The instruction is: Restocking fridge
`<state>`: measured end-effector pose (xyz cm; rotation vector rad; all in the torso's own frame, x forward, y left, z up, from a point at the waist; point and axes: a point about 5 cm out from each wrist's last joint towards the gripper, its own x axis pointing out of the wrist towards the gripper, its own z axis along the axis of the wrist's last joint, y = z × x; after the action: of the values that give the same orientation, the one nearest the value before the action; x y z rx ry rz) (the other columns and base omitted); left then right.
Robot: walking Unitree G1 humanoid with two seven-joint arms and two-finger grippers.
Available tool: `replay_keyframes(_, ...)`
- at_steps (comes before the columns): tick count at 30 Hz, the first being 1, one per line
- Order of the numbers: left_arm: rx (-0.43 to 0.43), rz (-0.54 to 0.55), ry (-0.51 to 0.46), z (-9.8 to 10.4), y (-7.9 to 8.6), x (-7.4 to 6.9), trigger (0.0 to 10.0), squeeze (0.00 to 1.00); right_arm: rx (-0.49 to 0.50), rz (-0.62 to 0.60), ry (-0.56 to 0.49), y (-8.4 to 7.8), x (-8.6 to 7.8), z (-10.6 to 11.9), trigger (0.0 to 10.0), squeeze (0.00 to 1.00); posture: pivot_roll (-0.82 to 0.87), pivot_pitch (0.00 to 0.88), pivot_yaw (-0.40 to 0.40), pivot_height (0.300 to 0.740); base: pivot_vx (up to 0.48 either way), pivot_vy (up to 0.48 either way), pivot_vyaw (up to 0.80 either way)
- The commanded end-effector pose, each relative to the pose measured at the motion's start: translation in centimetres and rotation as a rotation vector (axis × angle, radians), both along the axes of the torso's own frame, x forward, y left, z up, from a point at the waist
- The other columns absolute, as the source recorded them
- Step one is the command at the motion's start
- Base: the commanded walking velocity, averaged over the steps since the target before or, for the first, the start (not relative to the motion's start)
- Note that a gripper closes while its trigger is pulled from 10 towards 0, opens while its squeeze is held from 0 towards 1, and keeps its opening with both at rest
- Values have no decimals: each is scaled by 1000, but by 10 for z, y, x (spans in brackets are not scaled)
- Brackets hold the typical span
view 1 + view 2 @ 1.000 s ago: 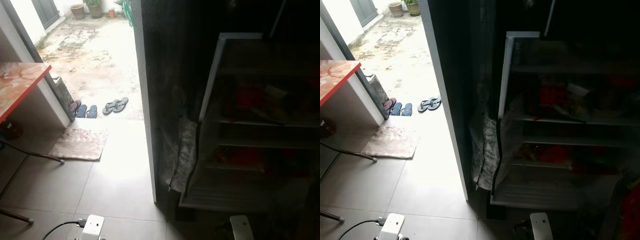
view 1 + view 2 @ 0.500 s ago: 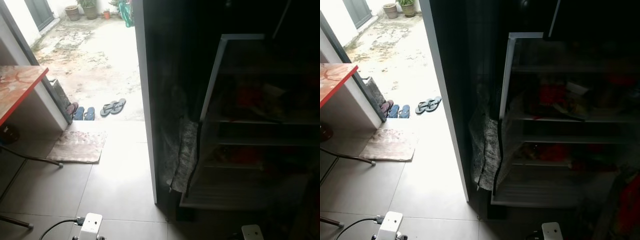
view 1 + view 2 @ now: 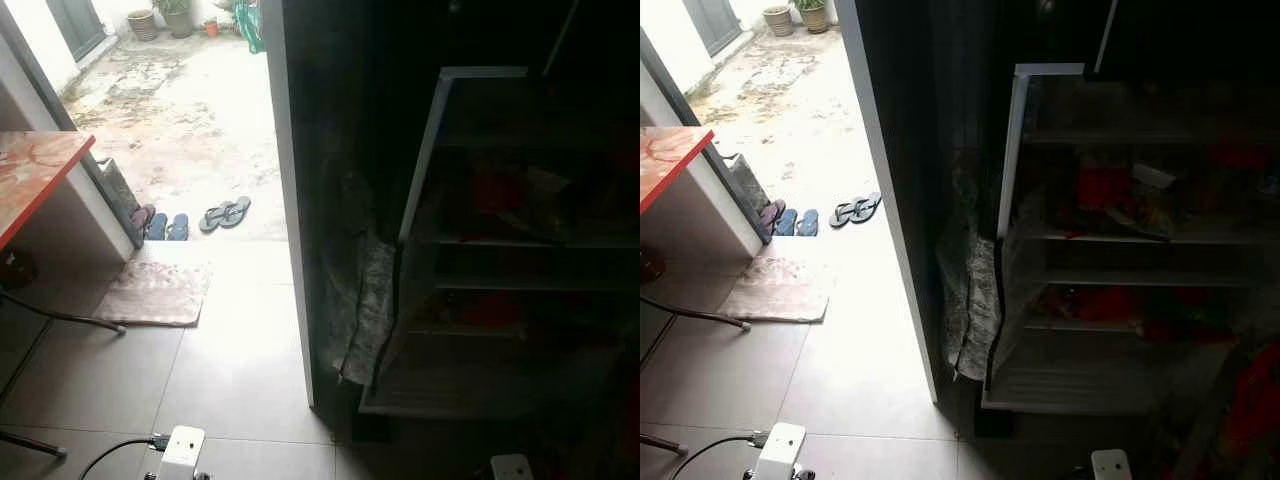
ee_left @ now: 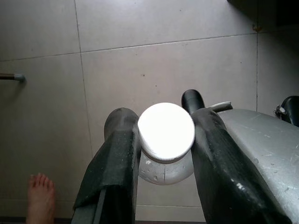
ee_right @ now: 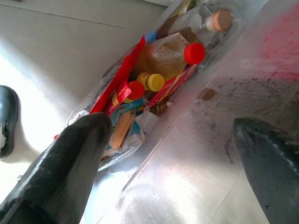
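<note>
Beyond the doorway, sandals lie on the patio near a doormat and an orange-topped table.

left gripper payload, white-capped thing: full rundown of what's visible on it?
The white-capped container is seen from above in the left wrist view: a round white screw cap with a ribbed edge, bright and overexposed, above a pale translucent shoulder that looks like plastic, with a few droplets or specks on it. The rest of the body is hidden under the cap. It points cap-first at the camera, over grey floor tiles. The left gripper holds it, one black finger pressed to each side just below the cap.
</note>
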<state>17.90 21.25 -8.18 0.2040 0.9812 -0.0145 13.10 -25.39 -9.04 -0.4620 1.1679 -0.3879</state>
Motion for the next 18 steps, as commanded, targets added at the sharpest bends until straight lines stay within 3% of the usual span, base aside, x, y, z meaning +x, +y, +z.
replay_keyframes(1, -1, 3, 13, -1, 3, -3, 10000, 0, 0, -18, 14, -1, -6, -1, 10000, 0, 16, 65, 29, 740, 0, 0, 0)
replay_keyframes(18, -5, 3, 15, -1, 2, -4, 10000, 0, 4, -77, 5, -7, -11, -1, 10000, 0, 20, 75, 27, 740, 0, 0, 0)
